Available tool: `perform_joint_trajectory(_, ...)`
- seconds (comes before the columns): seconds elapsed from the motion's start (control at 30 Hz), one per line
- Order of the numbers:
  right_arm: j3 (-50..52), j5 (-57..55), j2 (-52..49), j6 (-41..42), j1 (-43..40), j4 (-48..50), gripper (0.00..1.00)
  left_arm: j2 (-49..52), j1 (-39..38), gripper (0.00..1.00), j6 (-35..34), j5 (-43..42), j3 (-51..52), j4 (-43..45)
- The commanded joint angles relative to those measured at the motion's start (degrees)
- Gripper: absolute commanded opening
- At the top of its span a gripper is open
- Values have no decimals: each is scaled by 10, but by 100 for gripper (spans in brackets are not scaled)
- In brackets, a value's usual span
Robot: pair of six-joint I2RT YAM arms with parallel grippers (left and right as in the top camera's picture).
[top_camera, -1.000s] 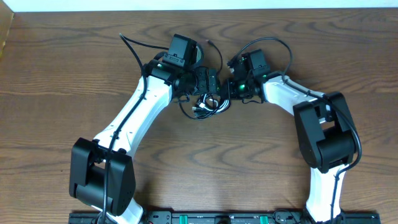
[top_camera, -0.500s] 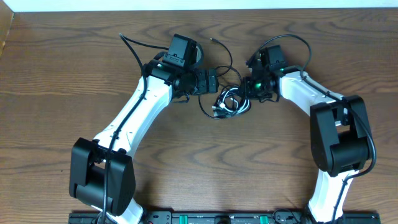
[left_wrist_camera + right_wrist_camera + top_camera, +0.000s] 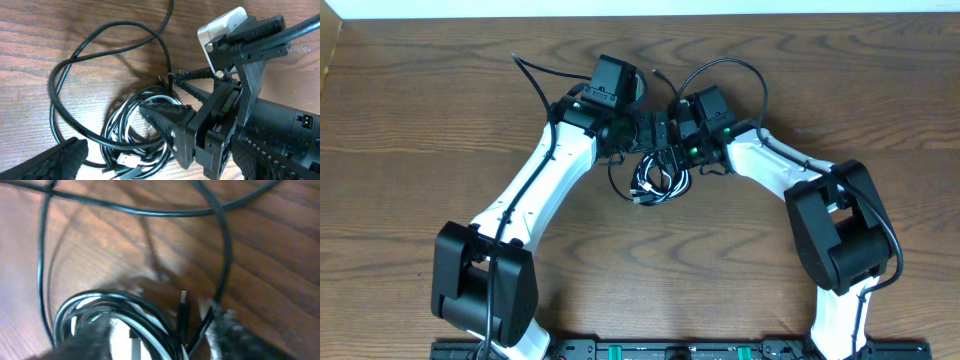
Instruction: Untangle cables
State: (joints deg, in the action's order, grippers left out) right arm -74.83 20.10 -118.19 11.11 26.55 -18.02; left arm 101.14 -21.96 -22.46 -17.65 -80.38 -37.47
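My left jaws [image 3: 658, 130] gape wide and empty just beside the coil. My right jaws [image 3: 162, 337] stand apart over the bundle, where the black cord [image 3: 65, 80] and white cord [image 3: 126, 160] wind together. A loose black loop spills to my left. All of it lies on a brown wood-grain surface [image 3: 420, 120], with a pale strip [image 3: 640, 6] beyond its far edge.

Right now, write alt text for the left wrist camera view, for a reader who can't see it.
A tangled coil of thin black cord and white cord lies on a wooden table, with one black loop sprawling up and left. The right gripper, black, reaches in from the right, its tips over the coil.
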Motion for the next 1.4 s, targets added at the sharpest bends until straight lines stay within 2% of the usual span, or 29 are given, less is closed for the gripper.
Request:
perform_joint_trajectory(0.0, 6, -16, -12, 28, -2, 5, 44, -13, 1, 98, 4, 8, -12, -2)
perform_joint_trajectory(0.13, 6, -18, -12, 31, -3, 5, 4, -13, 1, 98, 4, 8, -12, -2)
perform_joint_trajectory(0.17, 6, -20, -12, 31, -3, 5, 1, -13, 1, 98, 4, 8, -12, -2)
perform_joint_trajectory(0.5, 6, 1, -12, 37, -65, -28, 1, -13, 1, 98, 4, 8, -12, -2)
perform_joint_trajectory(0.73, 6, 75, -12, 16, -135, -66, 2, -13, 1, 98, 3, 8, -12, -2)
perform_joint_trajectory(0.77, 6, 87, -10, 16, -143, -70, 4, -13, 1, 98, 3, 8, -12, -2)
perform_joint_trajectory(0.83, 6, 129, -2, 14, -167, -81, 13, -13, 1, 98, 4, 8, -12, -2)
perform_joint_trajectory(0.97, 6, 223, 32, -31, -207, -106, 36, -13, 1, 98, 4, 8, -12, -2)
perform_joint_trajectory(1.03, 6, 231, 52, -35, -223, -118, 40, -13, 1, 98, 4, 8, -12, -2)
perform_joint_trajectory(1.07, 6, 226, 63, -35, -232, -123, 47, -13, 1, 98, 4, 8, -12, -2)
perform_joint_trajectory(1.1, 6, 220, 69, -35, -239, -127, 64, -13, 1, 98, 4, 8, -12, -2)
perform_joint_trajectory(1.13, 6, 203, 73, -35, -248, -131, 93, -13, 1, 98, 4, 8, -12, -2)
perform_joint_trajectory(1.17, 6, 195, 73, -35, -251, -133, 99, -13, 1, 98, 4, 8, -12, -2)
perform_joint_trajectory(1.37, 6, 40, 73, -35, -253, -137, 99, -13, 1, 98, 4, 8, -12, -2)
